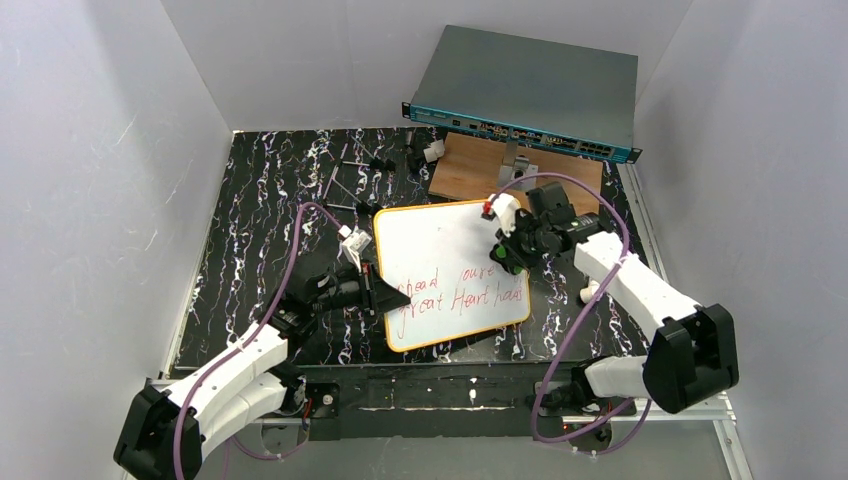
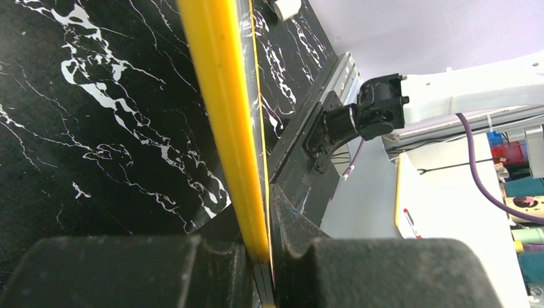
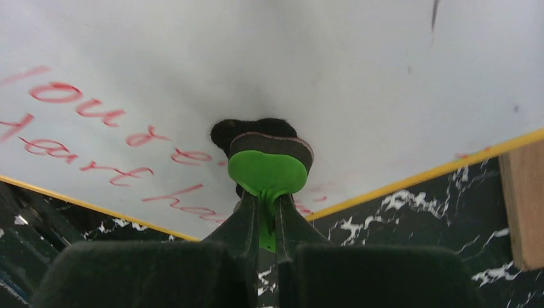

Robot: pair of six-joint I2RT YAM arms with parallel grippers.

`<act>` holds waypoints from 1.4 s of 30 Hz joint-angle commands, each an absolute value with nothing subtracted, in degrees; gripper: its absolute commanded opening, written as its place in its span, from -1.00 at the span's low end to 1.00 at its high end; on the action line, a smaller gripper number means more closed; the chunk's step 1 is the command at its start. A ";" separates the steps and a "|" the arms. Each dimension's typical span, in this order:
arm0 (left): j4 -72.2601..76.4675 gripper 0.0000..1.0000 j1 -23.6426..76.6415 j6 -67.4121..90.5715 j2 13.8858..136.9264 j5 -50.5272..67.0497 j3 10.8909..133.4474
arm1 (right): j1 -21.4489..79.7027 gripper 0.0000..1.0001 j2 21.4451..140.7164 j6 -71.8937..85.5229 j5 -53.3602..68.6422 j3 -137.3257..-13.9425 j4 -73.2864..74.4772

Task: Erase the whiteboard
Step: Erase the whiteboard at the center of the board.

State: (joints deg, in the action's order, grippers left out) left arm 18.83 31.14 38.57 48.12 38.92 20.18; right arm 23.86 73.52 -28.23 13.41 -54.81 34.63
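Held up above the black marbled table (image 1: 260, 200), one whiteboard (image 1: 440, 250) is clamped at its left frame by the closed left gripper (image 1: 385, 297). One green-backed eraser (image 3: 266, 170), pinched in the closed right gripper (image 3: 269, 221), is pressed onto its right part. Two red handwritten lines are seen, the lower perhaps reading "great Heart has".

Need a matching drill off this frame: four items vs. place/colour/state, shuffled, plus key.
Things:
1. left end effector
2. right end effector
3. wooden board
4. network switch

Places/states:
A. grey, at the back wall
B. shut on the green eraser
C. shut on the yellow frame of the whiteboard
D. brown, just beyond the whiteboard's far edge

Pairs: 1-C, 2-B, 3-D, 4-A
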 commanded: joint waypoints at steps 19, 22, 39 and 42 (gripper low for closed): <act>28.81 -1.00 31.75 35.36 44.56 40.20 20.99 | 26.13 -0.97 74.89 -25.28 18.17 -62.85 31.84; 28.87 -1.00 31.75 35.39 44.67 40.32 21.16 | 23.16 -0.97 75.01 -25.31 18.12 -60.45 31.54; 7.51 -1.00 31.29 26.29 20.96 15.22 21.46 | 19.73 -0.97 64.61 -32.88 27.73 -54.79 42.75; 7.46 -1.00 31.29 26.69 21.29 16.63 20.68 | 19.64 -0.97 65.00 -31.49 26.52 -55.00 40.91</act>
State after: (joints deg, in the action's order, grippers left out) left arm 4.80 31.59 29.12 21.87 19.38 19.16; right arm 19.86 64.99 -31.75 26.09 -55.22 41.32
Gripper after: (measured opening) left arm 0.061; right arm 0.079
